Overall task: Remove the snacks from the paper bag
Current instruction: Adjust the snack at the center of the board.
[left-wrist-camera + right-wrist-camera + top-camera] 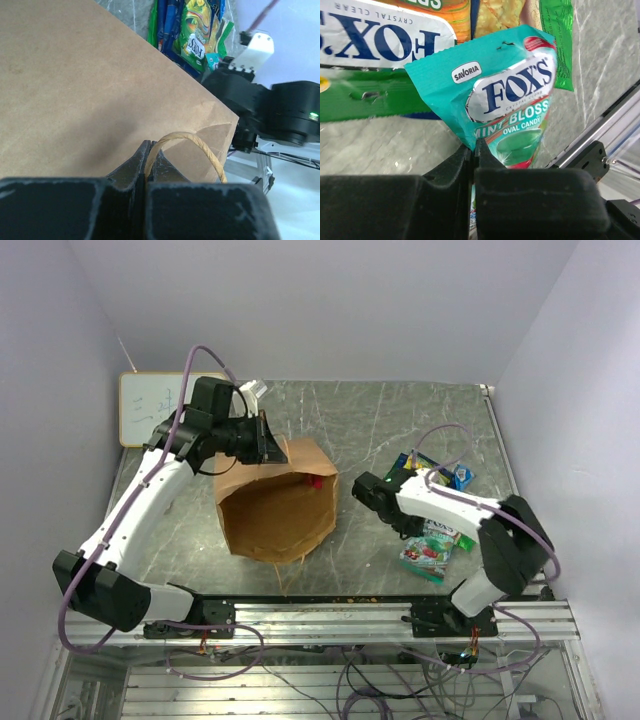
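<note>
**Left claw (149, 148) grips handle (200, 146); right claw (473, 146) grips teal packet (505, 95)**

Only the wrist views show both pinches. Overhead, the bag (275, 505) lies with its mouth toward 6 o'clock, a red packet (315, 481) inside. At its 3 o'clock a worktop (350, 540) strip separates it from the loose packets (440, 472).

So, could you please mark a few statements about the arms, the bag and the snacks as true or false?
1. The left end effector is shut on the twisted handle of the paper bag. True.
2. The right end effector is open and empty. False: it is shut on a teal packet.
3. A red item shows inside the bag. True.
4. The whiteboard stands at the table's far right. False: it is at the far left.
5. The loose packets lie left of the bag. False: they lie to its right.
</note>
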